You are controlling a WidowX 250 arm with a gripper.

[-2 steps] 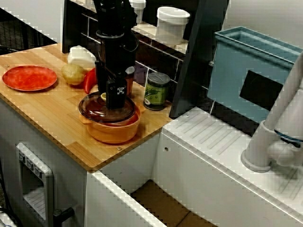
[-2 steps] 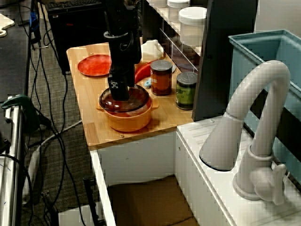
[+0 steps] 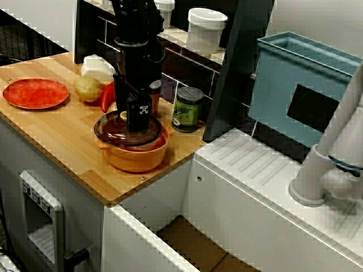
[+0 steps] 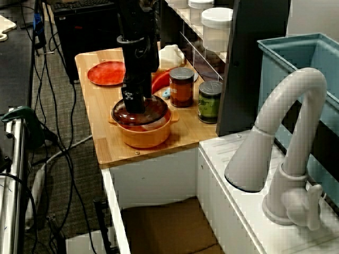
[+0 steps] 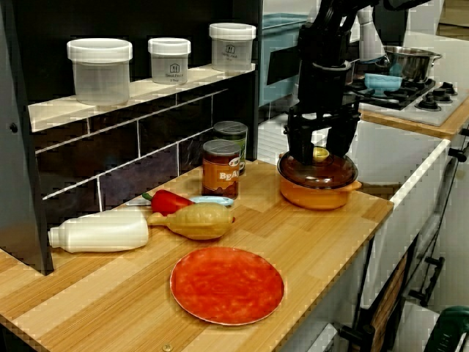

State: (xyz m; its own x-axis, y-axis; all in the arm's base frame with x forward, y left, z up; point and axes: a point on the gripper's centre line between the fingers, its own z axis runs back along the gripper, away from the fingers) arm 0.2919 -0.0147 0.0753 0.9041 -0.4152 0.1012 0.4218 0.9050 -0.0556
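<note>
With the gripper (image 5: 319,155) open astride the knob (image 5: 320,152), off-centre closing could skid the glass lid (image 5: 315,173) off the pot (image 5: 319,196).

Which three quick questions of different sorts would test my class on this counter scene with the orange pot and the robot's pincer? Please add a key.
1. True or false: the glass lid sits on the orange pot.
2. In the view along the counter, how many white-lidded containers stand on the shelf? A two, B three, C five.
3. Fill the gap: the pincer has a finger on either side of the lid's ____ knob.
Key: 1 true; 2 B; 3 yellow.
</note>
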